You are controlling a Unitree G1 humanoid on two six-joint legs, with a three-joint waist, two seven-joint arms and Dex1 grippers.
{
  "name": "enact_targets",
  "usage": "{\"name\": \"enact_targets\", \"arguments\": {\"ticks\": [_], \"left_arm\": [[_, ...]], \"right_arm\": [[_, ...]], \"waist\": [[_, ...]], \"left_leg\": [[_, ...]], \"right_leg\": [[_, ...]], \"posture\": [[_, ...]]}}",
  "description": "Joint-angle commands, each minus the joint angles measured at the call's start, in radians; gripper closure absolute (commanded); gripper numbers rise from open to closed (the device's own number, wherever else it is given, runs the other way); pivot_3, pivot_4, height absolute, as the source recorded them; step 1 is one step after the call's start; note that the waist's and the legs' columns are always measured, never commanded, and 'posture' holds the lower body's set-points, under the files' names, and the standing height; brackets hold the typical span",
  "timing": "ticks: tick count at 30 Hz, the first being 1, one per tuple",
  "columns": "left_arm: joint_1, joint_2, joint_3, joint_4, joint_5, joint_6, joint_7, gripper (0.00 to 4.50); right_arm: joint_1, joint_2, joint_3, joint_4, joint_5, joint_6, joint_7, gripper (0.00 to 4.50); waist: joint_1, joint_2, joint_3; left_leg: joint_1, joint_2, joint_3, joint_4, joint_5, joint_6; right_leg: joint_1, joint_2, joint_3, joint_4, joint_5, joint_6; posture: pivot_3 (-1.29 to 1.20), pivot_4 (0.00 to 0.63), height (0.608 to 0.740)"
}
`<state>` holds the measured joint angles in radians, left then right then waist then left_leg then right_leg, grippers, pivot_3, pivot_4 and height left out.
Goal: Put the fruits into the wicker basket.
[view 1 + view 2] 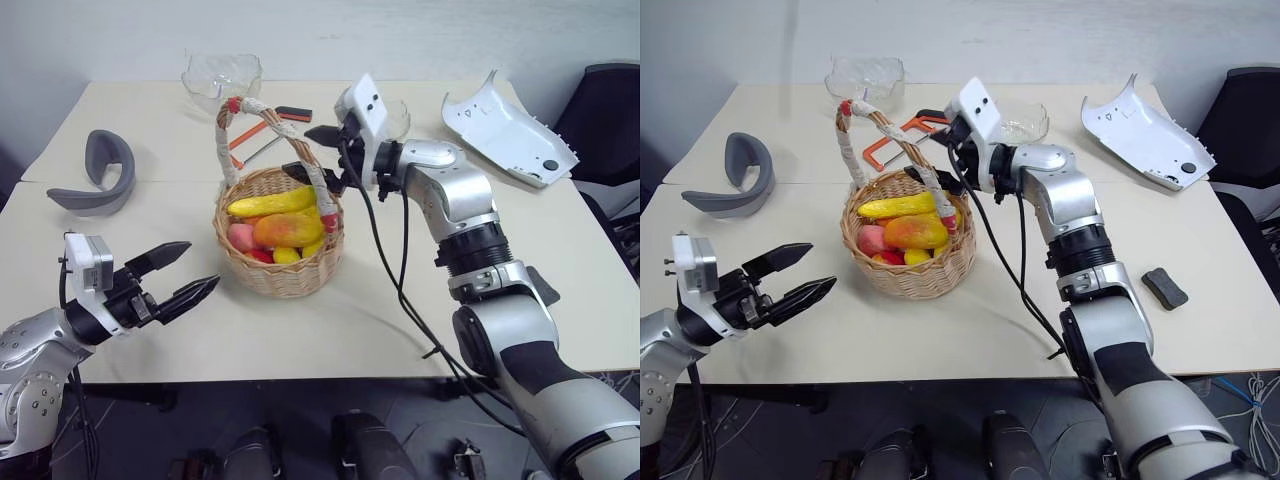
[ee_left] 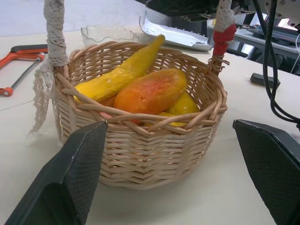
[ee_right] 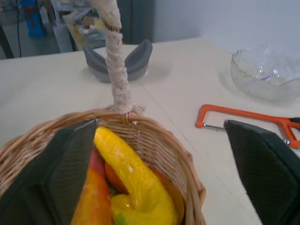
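wicker basket: rough woven cane | bowl: clear, probably glass

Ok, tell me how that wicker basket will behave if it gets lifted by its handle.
The wicker basket looks stiff, so it should probably keep its shape. The mango and banana are piled on the smaller fruits to rim height, so it may swing and tilt under the tall handle, and the banana on top could slide. The cord-wrapped handle likely gives decent grip.

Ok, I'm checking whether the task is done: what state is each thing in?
banana: in the basket, on top
mango: in the basket
wicker basket: upright, on the table
left gripper: open, empty
right gripper: open, empty, by the handle
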<state>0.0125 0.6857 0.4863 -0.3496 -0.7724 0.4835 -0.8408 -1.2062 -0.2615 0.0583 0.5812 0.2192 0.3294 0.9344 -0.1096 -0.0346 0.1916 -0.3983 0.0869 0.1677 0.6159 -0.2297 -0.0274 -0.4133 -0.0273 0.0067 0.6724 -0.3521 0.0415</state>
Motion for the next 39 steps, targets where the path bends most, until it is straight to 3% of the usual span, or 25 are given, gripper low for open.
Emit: {"name": "enact_targets", "arguments": {"ticks": [1,8,12,14,18,22,26,29,39], "left_arm": [[0.000,0.004,0.002,-0.030,0.005,-0.024,0.001,0.00],[0.003,0.041,-0.018,-0.015,0.002,-0.020,-0.057,0.00],[-0.013,0.058,-0.044,-0.017,0.002,-0.023,-0.084,0.00],[-0.020,0.051,-0.051,-0.021,-0.002,-0.020,-0.078,0.00],[-0.030,0.042,-0.077,-0.018,0.006,-0.018,-0.069,0.00],[-0.054,0.041,-0.088,0.000,0.008,-0.020,-0.066,0.00],[-0.092,0.022,-0.089,0.020,-0.004,-0.018,-0.043,0.00],[-0.102,0.028,-0.084,0.034,0.011,-0.024,-0.044,0.00],[-0.088,0.014,-0.082,0.039,0.024,-0.055,-0.041,0.00]], "right_arm": [[0.024,-0.108,-0.082,-0.048,0.031,-0.061,0.042,0.01],[0.319,-0.332,-0.177,-0.298,0.109,0.006,0.124,0.01],[0.576,-0.366,-0.179,-0.655,0.236,0.168,0.128,0.01],[0.656,-0.337,-0.151,-0.792,0.242,0.177,0.076,0.01],[0.703,-0.169,-0.066,-0.950,0.230,0.233,-0.133,0.01],[0.655,-0.015,0.004,-0.916,0.213,0.222,-0.243,0.01],[0.607,0.068,0.054,-0.820,0.166,0.186,-0.304,0.01],[0.584,0.103,0.074,-0.763,0.126,0.148,-0.339,0.53],[0.592,0.041,0.046,-0.769,0.152,0.127,-0.279,3.84]], "waist": [[0.003,0.000,0.000],[0.017,-0.001,0.000],[0.011,0.001,0.000],[0.005,0.001,0.000],[-0.005,0.000,0.000],[-0.001,-0.001,0.000],[0.002,-0.003,-0.001],[0.005,-0.004,-0.002],[0.010,-0.004,-0.002]], "left_leg": [[-0.001,0.000,-0.001,0.000,0.000,0.000],[-0.003,-0.001,-0.002,-0.001,-0.002,0.002],[-0.003,0.001,-0.002,-0.001,-0.003,0.000],[-0.002,0.002,-0.003,-0.001,-0.003,-0.001],[0.000,0.001,-0.004,0.000,-0.002,-0.002],[0.003,0.001,-0.006,0.000,0.002,-0.004],[0.002,-0.001,-0.006,-0.001,0.003,-0.004],[0.002,-0.001,-0.007,-0.001,0.005,0.000],[-0.003,0.000,-0.007,-0.002,0.004,-0.001]], "right_leg": [[0.000,0.000,0.000,-0.001,0.000,0.000],[0.000,0.000,-0.001,-0.006,0.000,0.000],[0.000,0.002,0.000,-0.007,0.000,0.000],[0.000,0.003,0.000,-0.005,0.000,0.000],[0.000,0.003,0.001,-0.001,0.001,-0.001],[0.002,0.003,0.000,0.001,0.004,-0.004],[0.002,0.002,-0.001,0.001,0.006,-0.005],[0.002,0.002,-0.001,0.001,0.006,-0.005],[-0.001,0.002,-0.002,-0.002,0.006,-0.004]], "posture": [[0.00,0.150,0.740],[0.00,0.150,0.740],[0.00,0.150,0.740],[0.00,0.150,0.740],[0.00,0.150,0.740],[0.00,0.150,0.740],[0.00,0.150,0.740],[0.00,0.150,0.740],[0.00,0.150,0.740]]}}
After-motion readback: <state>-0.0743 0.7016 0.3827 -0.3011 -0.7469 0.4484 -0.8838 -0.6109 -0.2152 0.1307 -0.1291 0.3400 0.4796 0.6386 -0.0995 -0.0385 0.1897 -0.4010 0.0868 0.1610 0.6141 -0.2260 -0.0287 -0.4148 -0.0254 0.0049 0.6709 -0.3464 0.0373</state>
